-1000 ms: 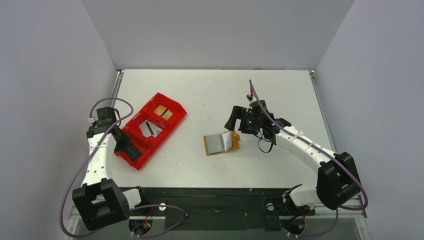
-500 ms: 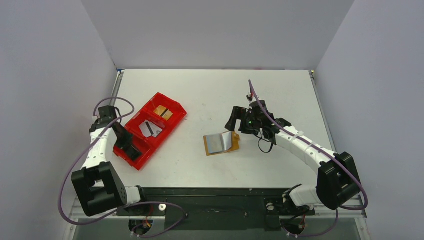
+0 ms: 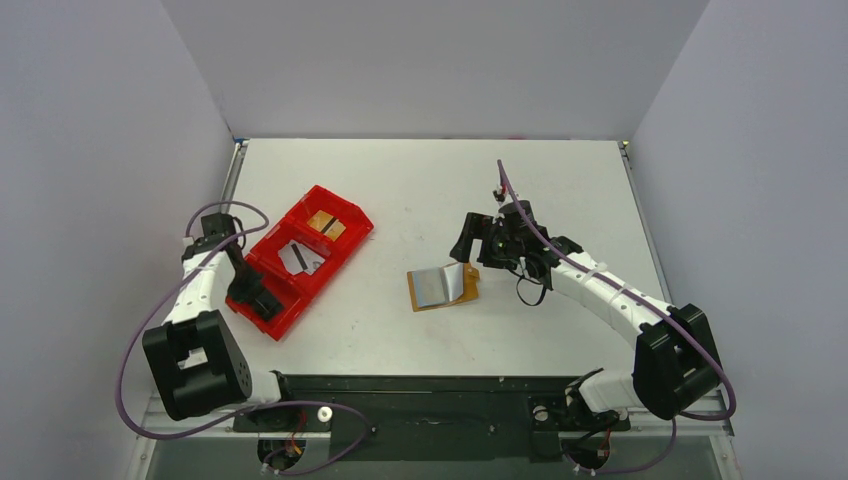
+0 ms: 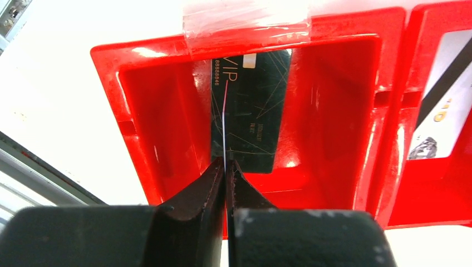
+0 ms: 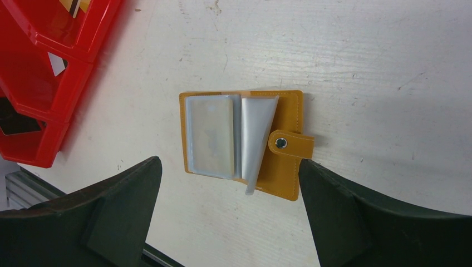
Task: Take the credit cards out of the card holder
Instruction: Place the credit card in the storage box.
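White desk [image 3: 420, 180] carries a red tray [image 3: 347, 208] at left. The card holder [image 5: 285, 169] lies open at desk centre, a pale credit card [image 5: 210, 136] sleeved inside. Right end effector [image 5: 229, 161] hovers wide above it. Left end effector [image 4: 225, 167] is pinched on a thin card [image 4: 222, 122], seen edge-on, over a dark card [image 4: 256, 100] in the tray.

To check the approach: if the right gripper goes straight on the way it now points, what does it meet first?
Most likely the open card holder, on its clear sleeves: it lies centred between the fingers of the open right gripper in the wrist view. The distance is unclear.
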You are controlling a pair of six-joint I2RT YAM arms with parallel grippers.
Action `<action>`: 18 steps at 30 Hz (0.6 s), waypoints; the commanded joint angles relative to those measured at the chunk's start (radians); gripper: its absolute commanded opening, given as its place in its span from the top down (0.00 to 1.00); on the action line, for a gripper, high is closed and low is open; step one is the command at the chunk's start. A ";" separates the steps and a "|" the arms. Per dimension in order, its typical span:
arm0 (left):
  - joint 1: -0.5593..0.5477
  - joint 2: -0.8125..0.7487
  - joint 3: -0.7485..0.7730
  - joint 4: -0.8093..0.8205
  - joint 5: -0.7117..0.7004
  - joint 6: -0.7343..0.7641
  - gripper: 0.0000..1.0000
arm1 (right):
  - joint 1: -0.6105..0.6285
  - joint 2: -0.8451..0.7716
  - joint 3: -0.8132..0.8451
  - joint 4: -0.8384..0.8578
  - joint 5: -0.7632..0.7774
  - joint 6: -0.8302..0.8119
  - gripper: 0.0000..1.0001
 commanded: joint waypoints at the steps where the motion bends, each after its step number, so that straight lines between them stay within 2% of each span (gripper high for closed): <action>1: 0.005 0.020 0.042 -0.016 -0.038 0.000 0.94 | 0.009 -0.014 0.017 0.037 0.003 -0.013 0.11; 2: 0.003 0.021 0.044 -0.017 -0.035 -0.001 0.82 | 0.009 -0.014 0.018 0.037 0.004 -0.013 0.11; 4: -0.004 0.018 0.047 -0.016 -0.031 0.001 0.70 | 0.009 -0.013 0.017 0.037 0.004 -0.013 0.11; 10: -0.023 0.001 0.075 -0.021 -0.007 0.003 0.61 | 0.009 -0.010 0.019 0.037 0.001 -0.012 0.11; 18: -0.067 -0.039 0.144 -0.047 0.004 0.002 0.55 | 0.009 -0.002 0.021 0.037 0.003 -0.013 0.11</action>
